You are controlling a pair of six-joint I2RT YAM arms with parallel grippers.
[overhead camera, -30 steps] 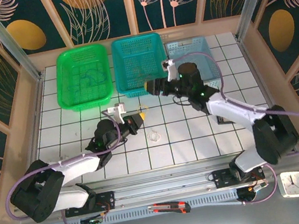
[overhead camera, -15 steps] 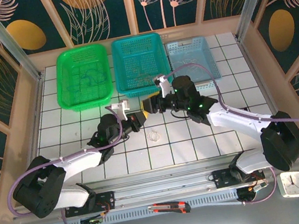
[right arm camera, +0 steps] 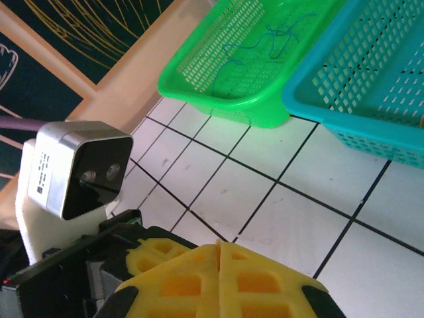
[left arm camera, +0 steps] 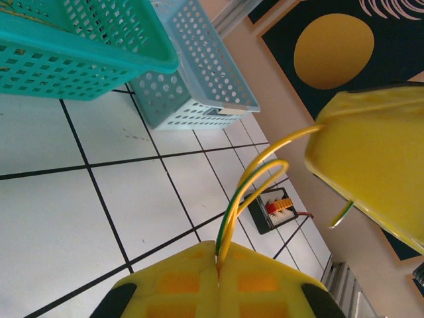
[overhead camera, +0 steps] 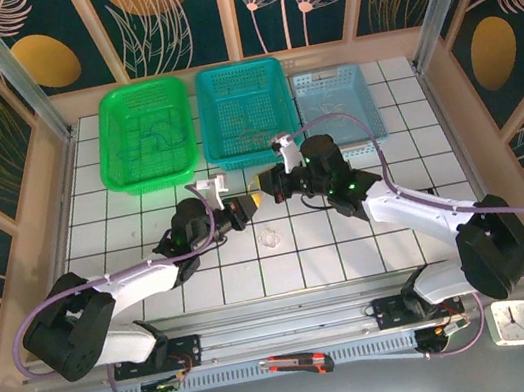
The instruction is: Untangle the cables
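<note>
No legible text anywhere.
- Grey camera module just left of right claw: small printed label on side face, characters too fine to read.
- Black board beyond left claw: red-white tag, print unreadable.
- Clock well apart from right claw, near side: dial possibly numbered, too small.

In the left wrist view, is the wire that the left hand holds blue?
No, the wire pinched in the shut left hand is yellow and green.
</note>
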